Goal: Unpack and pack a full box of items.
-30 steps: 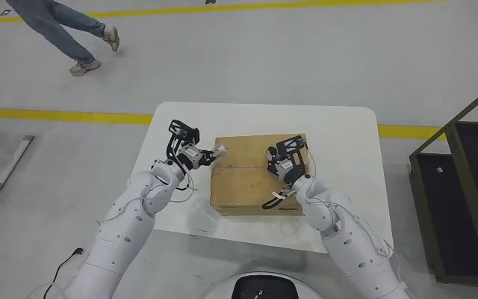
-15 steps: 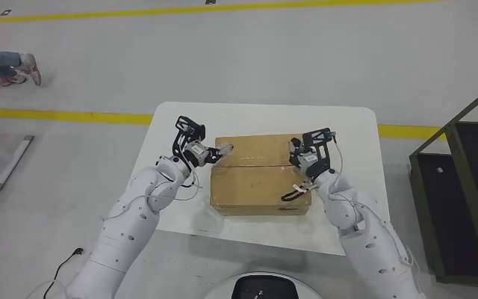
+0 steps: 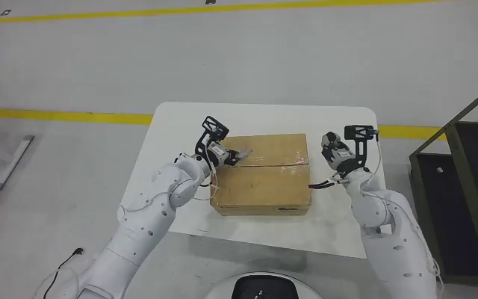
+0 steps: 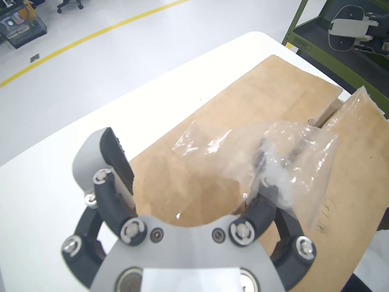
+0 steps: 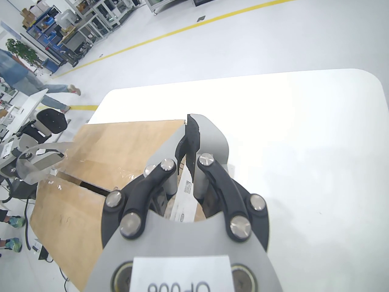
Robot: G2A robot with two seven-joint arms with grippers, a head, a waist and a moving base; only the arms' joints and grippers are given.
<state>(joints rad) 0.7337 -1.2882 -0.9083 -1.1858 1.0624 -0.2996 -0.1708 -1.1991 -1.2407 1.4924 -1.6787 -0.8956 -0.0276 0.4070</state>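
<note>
Hovering over the box [image 3: 261, 179], the left gripper [image 4: 191, 150] gaped, clear film [image 4: 218, 141] on one finger. The right gripper [image 5: 189, 135] sat closed alongside.

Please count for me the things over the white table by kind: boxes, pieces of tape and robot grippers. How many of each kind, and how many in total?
Brown cardboard box: 1
Crumpled clear plastic tape piece: 1
Grippers: 2, the left gripper and the right gripper
Total: 4
</note>
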